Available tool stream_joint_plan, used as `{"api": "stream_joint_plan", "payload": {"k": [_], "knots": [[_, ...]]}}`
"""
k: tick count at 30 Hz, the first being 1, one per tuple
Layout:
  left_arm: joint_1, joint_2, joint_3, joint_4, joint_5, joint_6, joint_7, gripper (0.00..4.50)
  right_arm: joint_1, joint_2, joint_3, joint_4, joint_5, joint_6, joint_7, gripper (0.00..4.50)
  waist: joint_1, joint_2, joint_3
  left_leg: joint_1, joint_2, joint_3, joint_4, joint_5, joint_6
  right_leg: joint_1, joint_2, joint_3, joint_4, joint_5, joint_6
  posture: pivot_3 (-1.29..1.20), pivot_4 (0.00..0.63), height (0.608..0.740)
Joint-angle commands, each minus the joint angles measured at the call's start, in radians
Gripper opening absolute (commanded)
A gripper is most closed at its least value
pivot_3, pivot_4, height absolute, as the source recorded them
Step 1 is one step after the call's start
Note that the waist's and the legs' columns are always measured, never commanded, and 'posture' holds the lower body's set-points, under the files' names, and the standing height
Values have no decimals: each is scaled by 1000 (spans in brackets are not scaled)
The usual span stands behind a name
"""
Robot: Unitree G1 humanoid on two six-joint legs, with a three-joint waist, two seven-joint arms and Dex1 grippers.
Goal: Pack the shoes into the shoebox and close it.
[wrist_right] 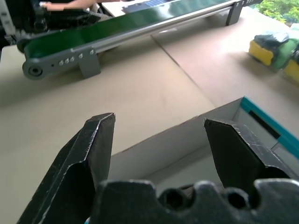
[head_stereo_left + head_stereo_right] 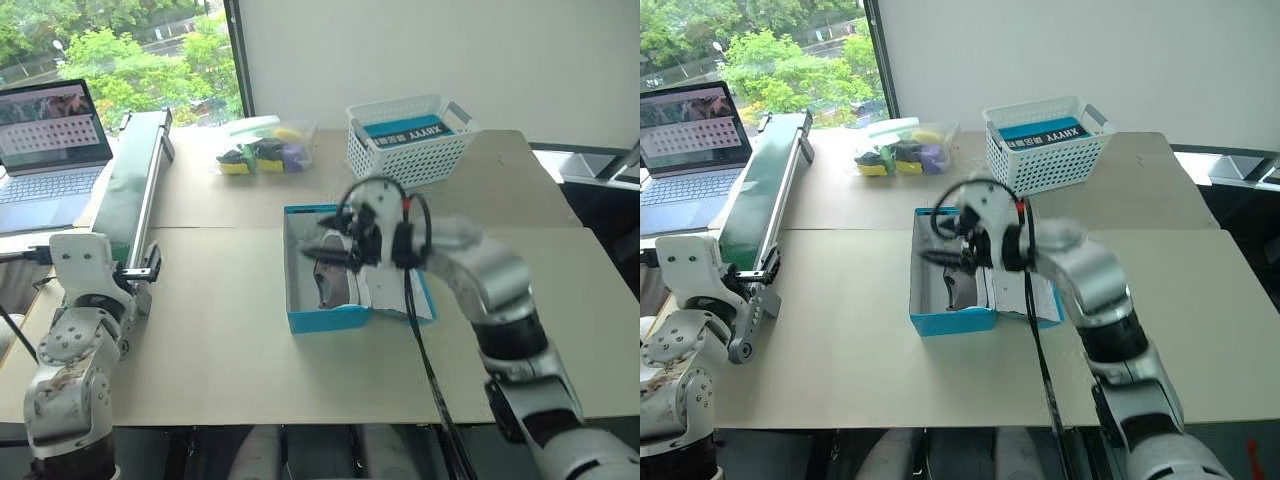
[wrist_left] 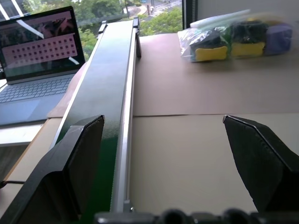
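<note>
Shoebox (image 2: pixel 318 318), bright blue cardboard, white inside, sits open at frame centre on the tan table (image 2: pixel 220 370); dark shoe (image 2: pixel 335 285) inside, mostly hidden by the right pincer (image 1: pixel 159 135), fingers spread, empty. Left pincer (image 3: pixel 163 154) spread wide, empty, beside the green conveyor (image 3: pixel 100 107). White lattice basket (image 2: pixel 410 140) upper centre.

Blue shoebox (image 2: pixel 951 320) open on the surface, near centre, white inside, lid (image 2: pixel 1025 295) folded flat to the right side. Grey shoe (image 2: pixel 962 287) lying inside, partly hidden by the arm above it. Second shoe not distinguishable.
</note>
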Motion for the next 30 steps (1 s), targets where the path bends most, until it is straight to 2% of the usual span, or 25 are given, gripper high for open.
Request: {"api": "stream_joint_plan", "payload": {"k": [1,11,14,21,30], "knots": [[23,25,68,49,15,-20,4,4500,59,39,-20,-24,34,-102,22,4432,0,0,0,1,0,1,0,0,0,0,0,1,1,0,0,0,150,737],[101,9,101,7,-13,-4,-9,4500,139,100,-4,2,35,-186,25,4432,7,-2,-1,4,0,2,0,0,0,1,0,3,2,0,0,0,150,737],[109,1,108,8,-19,6,-4,4500,134,145,15,40,-22,-240,-44,4432,5,-2,-1,5,0,3,0,0,0,1,0,4,3,0,0,0,150,737],[112,-13,139,-6,-56,18,-2,4500,124,204,16,75,-5,-197,-72,4432,4,-3,-2,6,0,5,0,0,0,1,0,6,4,0,0,0,150,737],[108,-28,88,-13,-49,26,7,4500,140,237,7,81,-21,-164,-156,4432,4,-4,-2,7,0,5,0,0,0,1,1,7,4,0,0,0,150,737]]}}
